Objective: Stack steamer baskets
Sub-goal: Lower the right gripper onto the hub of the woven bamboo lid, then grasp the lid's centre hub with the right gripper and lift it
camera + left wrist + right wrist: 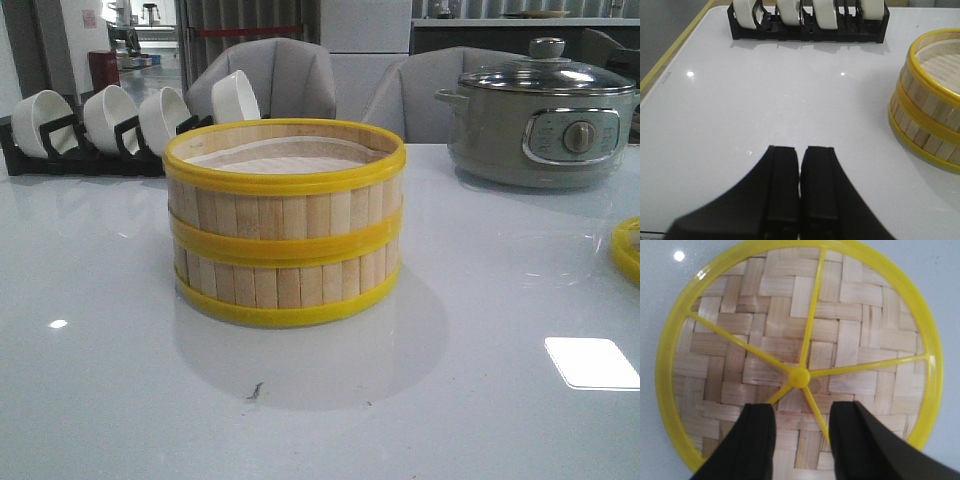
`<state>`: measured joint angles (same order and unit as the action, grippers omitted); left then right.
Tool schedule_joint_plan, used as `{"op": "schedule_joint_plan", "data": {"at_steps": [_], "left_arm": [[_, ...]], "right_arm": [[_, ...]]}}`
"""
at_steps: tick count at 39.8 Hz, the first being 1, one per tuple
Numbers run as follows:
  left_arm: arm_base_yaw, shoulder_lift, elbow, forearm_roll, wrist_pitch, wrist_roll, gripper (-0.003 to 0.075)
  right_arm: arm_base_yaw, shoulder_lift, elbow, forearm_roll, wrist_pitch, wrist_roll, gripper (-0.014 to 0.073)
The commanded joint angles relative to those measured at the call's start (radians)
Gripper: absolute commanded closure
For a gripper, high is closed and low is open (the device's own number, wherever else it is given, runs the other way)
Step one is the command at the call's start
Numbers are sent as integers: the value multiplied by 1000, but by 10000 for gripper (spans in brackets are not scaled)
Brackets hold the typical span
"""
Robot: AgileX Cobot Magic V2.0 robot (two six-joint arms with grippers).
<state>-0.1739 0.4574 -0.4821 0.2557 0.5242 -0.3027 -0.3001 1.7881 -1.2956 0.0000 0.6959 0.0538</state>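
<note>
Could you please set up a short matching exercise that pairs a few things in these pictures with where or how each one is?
Things:
1. stacked steamer baskets
2. white bowls
3. electric pot
4. woven lid

Places or states:
A. below the open right gripper
B. far right of the table, glass lid on
C. middle of the table
D. upright in a black rack, far left

Pairs: 1-C, 2-D, 3-B, 4-A

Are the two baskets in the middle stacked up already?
Yes. One steamer basket sits squarely on the other basket, their yellow rims meeting in the middle.
</note>
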Motion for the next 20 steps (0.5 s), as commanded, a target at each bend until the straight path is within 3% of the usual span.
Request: {"op": "schedule_joint_plan", "data": {"at_steps": [1,20], "left_arm": [[2,3,-28,8,-84,-12,636],[2,3,-28,8,-84,-12,636]], "right_arm": [[-12,-34,-35,0,-37,-10,222],[-12,26,-58,7,-75,-10,222]]}}
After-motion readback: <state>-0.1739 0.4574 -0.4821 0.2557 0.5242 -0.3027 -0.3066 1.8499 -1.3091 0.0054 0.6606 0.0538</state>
